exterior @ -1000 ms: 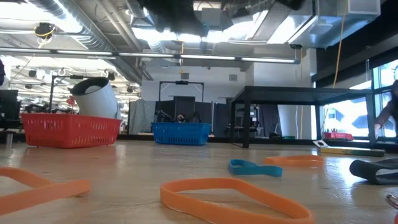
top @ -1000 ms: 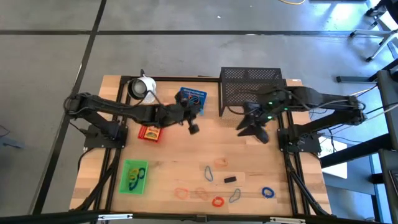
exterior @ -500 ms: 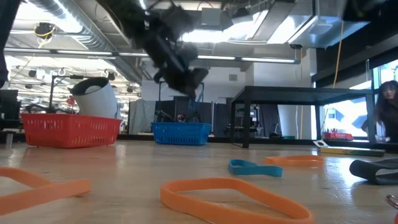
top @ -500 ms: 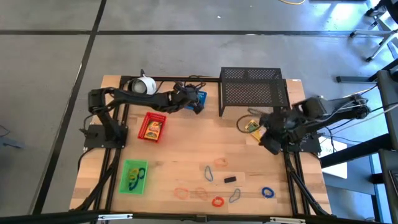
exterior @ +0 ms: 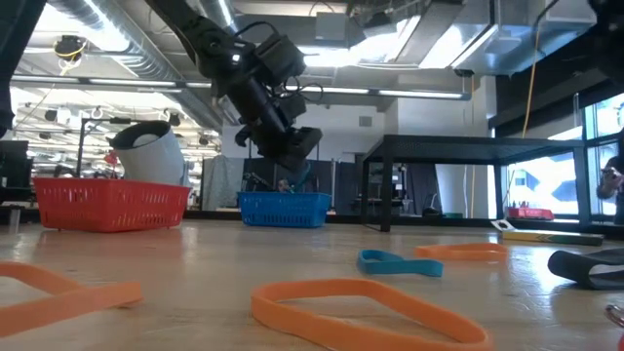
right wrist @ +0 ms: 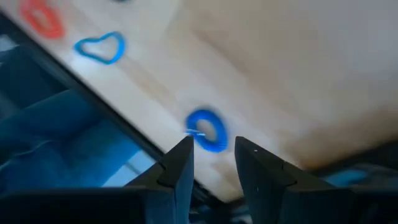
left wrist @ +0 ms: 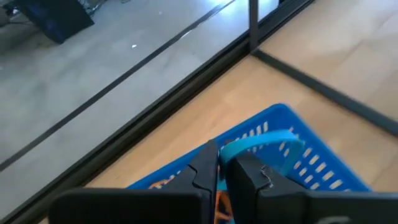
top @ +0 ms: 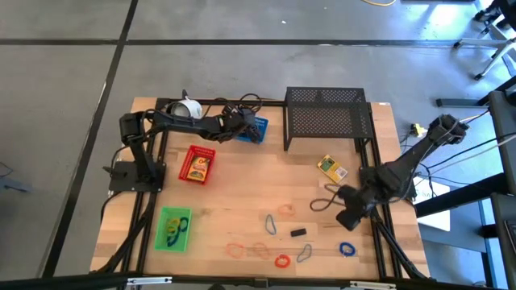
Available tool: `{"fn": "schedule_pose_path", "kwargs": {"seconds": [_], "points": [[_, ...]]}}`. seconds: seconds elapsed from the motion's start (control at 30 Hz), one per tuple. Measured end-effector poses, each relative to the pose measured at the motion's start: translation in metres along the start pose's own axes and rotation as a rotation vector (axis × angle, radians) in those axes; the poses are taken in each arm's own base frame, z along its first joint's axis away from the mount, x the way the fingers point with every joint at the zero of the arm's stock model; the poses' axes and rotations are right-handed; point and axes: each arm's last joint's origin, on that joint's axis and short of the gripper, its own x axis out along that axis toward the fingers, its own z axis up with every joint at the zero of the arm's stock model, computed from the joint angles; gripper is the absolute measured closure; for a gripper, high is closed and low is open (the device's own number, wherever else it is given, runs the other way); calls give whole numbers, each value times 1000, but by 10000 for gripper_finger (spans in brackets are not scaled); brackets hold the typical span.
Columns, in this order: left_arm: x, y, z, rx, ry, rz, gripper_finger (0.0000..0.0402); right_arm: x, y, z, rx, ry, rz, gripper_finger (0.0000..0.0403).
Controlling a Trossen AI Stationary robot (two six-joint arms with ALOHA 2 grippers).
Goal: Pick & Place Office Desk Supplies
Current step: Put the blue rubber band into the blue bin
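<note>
Left gripper [left wrist: 224, 171]: above the blue tray [top: 251, 127] at the table's far edge, fingers nearly together and pinching a light blue band loop [left wrist: 261, 142] that hangs over the tray
Right gripper [right wrist: 211, 165]: low over the table's right near side, fingers parted with nothing between them, a dark blue coiled loop [right wrist: 208, 130] lying on the wood just beyond the tips
Red tray [top: 197, 165]: left of centre on the table, something yellow inside
Green tray [top: 172, 227]: near left corner, coloured loops inside
Small yellow box [top: 330, 167]: on the wood in front of the black mesh rack [top: 326, 117]
Loose supplies: orange, red and blue band loops [top: 280, 261] and a small black clip [top: 299, 232] scattered along the near edge
White cup-like object [top: 187, 110]: far left, on its side beside the left arm
</note>
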Motion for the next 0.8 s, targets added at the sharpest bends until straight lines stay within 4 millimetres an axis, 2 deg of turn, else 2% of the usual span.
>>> {"fn": "schedule_pose_path", "kwargs": {"seconds": [0.2,0.57,0.8], "points": [[2,5,-6,27,66,-11,359,33,8,-16,-43,33,152,285],[2,5,-7,-14,84,-26,321,61,5,-41,-105,138,27,280],[-1,5,-8,-13,106,-27,274,75,1,-51,-138,218,-53,230]]}}
